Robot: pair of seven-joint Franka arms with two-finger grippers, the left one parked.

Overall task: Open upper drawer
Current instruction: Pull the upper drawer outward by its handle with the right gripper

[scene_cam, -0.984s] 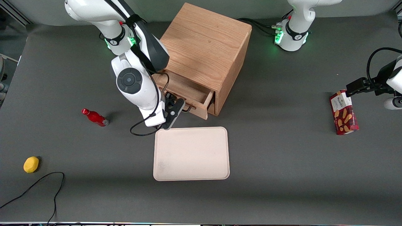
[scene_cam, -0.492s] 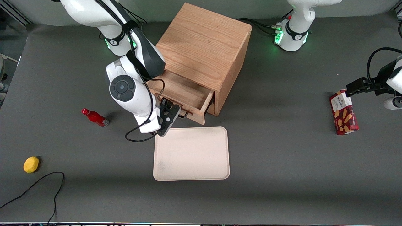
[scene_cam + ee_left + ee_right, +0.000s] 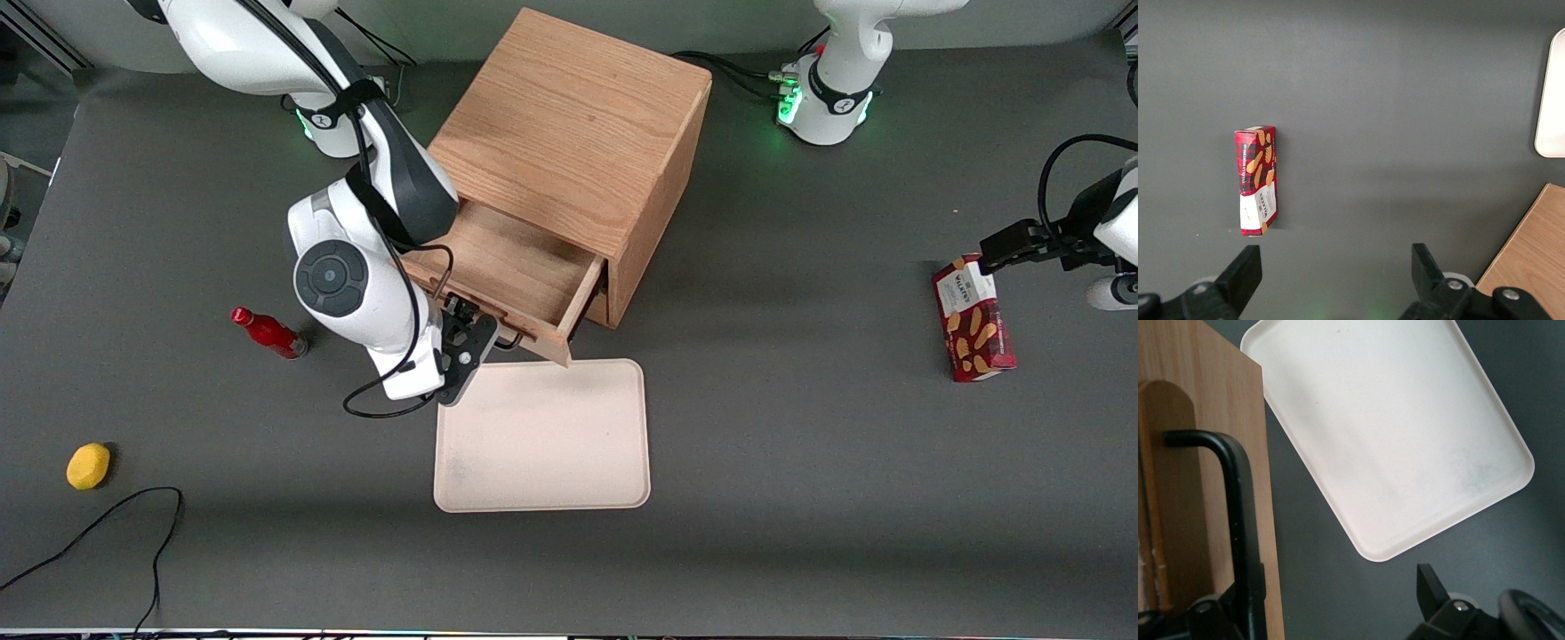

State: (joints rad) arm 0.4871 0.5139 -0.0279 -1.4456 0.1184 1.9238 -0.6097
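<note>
The light oak cabinet (image 3: 578,124) stands at the middle of the table. Its upper drawer (image 3: 511,267) is pulled well out, showing a bare wooden inside. The drawer's front panel (image 3: 1205,467) carries a thin black wire handle (image 3: 1238,513), seen in the front view as the handle (image 3: 508,341). My gripper (image 3: 476,342) is at that handle, in front of the drawer. In the right wrist view the gripper (image 3: 1318,603) is open, one finger (image 3: 1211,613) against the handle bar and the other finger (image 3: 1431,593) wide apart over the table. The lower drawer is hidden.
A cream tray (image 3: 542,436) lies just in front of the drawer, nearer the front camera, its corner almost under the drawer front. A red bottle (image 3: 267,332) and a yellow fruit (image 3: 88,466) lie toward the working arm's end. A cookie box (image 3: 973,320) lies toward the parked arm's end.
The upper drawer has slid further out of the cabinet toward the tray, and my gripper has moved with its handle, toward the front camera.
</note>
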